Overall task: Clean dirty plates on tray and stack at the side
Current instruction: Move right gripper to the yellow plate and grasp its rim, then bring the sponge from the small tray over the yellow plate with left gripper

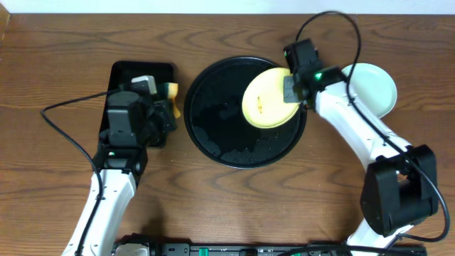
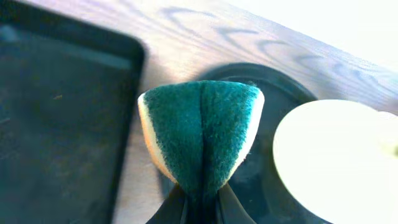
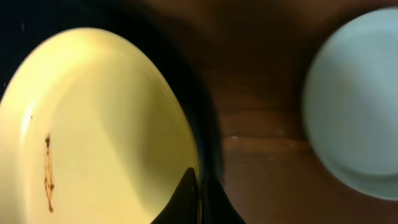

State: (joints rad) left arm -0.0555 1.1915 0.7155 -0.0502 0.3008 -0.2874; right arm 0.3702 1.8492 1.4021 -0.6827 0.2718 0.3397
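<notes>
A pale yellow plate [image 1: 266, 98] with a brown smear [image 3: 48, 180] lies tilted at the right side of the round black tray [image 1: 213, 128]. My right gripper [image 1: 293, 91] is shut on this yellow plate's right rim [image 3: 200, 186], one finger inside and one outside. A mint-blue plate [image 1: 373, 89] rests on the table right of the tray [image 3: 205, 112]; the mint-blue plate [image 3: 357, 106] is apart from the gripper. My left gripper [image 2: 202, 208] is shut on a green and yellow sponge [image 2: 202, 134], folded between the fingers, left of the tray [image 2: 273, 81]. The sponge [image 1: 170, 91] sits by the rectangular tray.
A smaller rectangular black tray [image 1: 128, 75] lies at the left, under my left arm; the rectangular tray [image 2: 62, 118] fills the left of the left wrist view. Bare wooden table [image 1: 234, 206] spreads in front. Cables loop from both arms.
</notes>
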